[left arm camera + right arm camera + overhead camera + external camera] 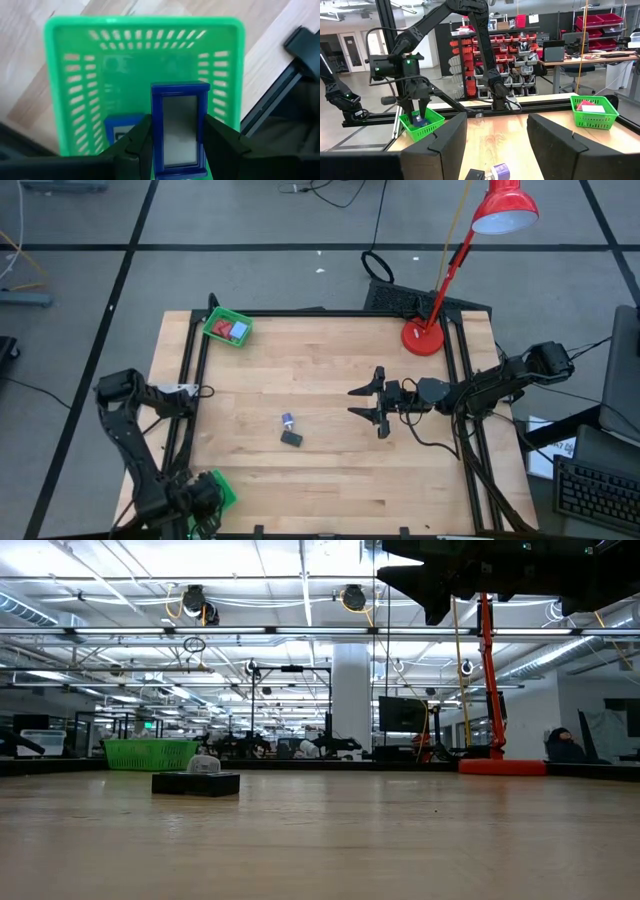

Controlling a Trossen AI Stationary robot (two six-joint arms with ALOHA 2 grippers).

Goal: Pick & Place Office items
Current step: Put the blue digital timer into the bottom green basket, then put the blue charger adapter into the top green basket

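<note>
— Left gripper [172, 142]?
— Clamped on blue-framed item [180, 127], over near green basket [65, 90].
— Right gripper [372, 402]?
— Spread apart, empty, mid-table.
— Leftovers?
— Black block [291, 438], small blue piece [287, 420] on table [320, 360].

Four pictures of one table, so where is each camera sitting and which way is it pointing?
High view: above, looking straight down on the table and both arms; right gripper open mid-table.
Low view: at tabletop height, looking across to the room; an arm hangs at the top.
Left wrist view: on the left arm, looking down into a green tray; left gripper shut on a blue-framed piece.
Right wrist view: on the right arm, facing across the table, its own fingers below.
Shared: the black block shows in high and low views.
</note>
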